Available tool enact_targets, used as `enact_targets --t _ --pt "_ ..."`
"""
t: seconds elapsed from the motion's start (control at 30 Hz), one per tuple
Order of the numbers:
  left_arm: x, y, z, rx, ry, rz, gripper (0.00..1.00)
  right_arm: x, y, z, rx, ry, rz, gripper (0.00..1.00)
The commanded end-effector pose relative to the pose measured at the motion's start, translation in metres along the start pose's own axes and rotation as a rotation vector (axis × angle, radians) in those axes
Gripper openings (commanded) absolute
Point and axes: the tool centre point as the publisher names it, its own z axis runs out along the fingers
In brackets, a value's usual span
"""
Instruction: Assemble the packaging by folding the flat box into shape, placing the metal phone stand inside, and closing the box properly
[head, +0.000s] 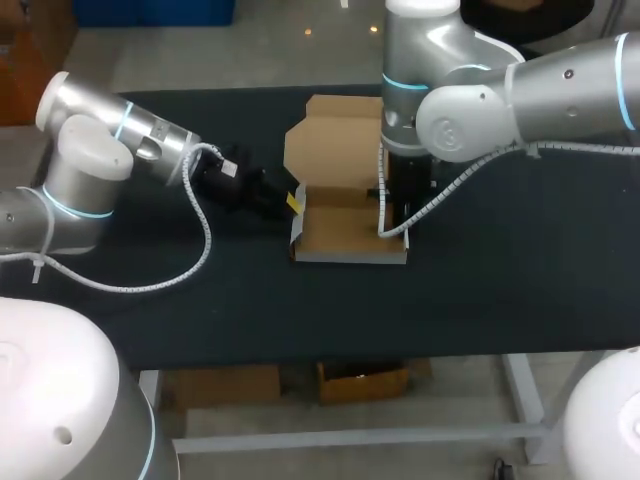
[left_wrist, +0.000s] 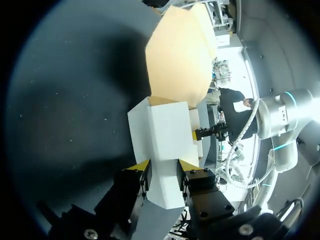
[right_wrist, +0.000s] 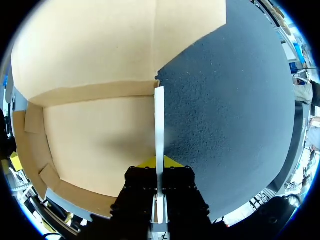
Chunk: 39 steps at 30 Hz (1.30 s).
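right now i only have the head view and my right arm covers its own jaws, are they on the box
Observer: Yes. The right wrist view shows the right jaws shut on the box's thin right wall, one yellow tip each side.
Operator: and the left
Observer: Left jaws are part open around the white left wall, not gripping it.
Operator: anything hidden inside by that wall
Observer: No, the box floor is bare right up to that wall, nothing on it.
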Motion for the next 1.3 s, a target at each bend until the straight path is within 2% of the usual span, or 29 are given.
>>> enact_targets --t 0.03,0.33,0.67,1.0,1.3 --pt "0.002 -0.005 0.006 -0.006 -0.017 -0.011 0.35 0.0 0.0 0.0 0.002 0.0 -0.001 0.0" --pt "0.008 -0.01 0.008 -0.003 -0.075 -0.108 0.33 0.0 0.0 0.0 0.002 0.0 -0.001 0.0" --pt "0.011 -0.011 0.01 -0.019 -0.161 -0.168 0.35 0.0 0.0 0.0 0.002 0.0 -0.001 0.0" --pt "0.008 -0.008 0.016 -0.048 -0.263 -0.247 0.34 0.0 0.0 0.0 0.002 0.0 -0.001 0.0" --pt "0.003 -0.007 0.021 -0.053 -0.343 -0.273 0.34 0.0 0.0 0.0 0.002 0.0 -0.001 0.0"
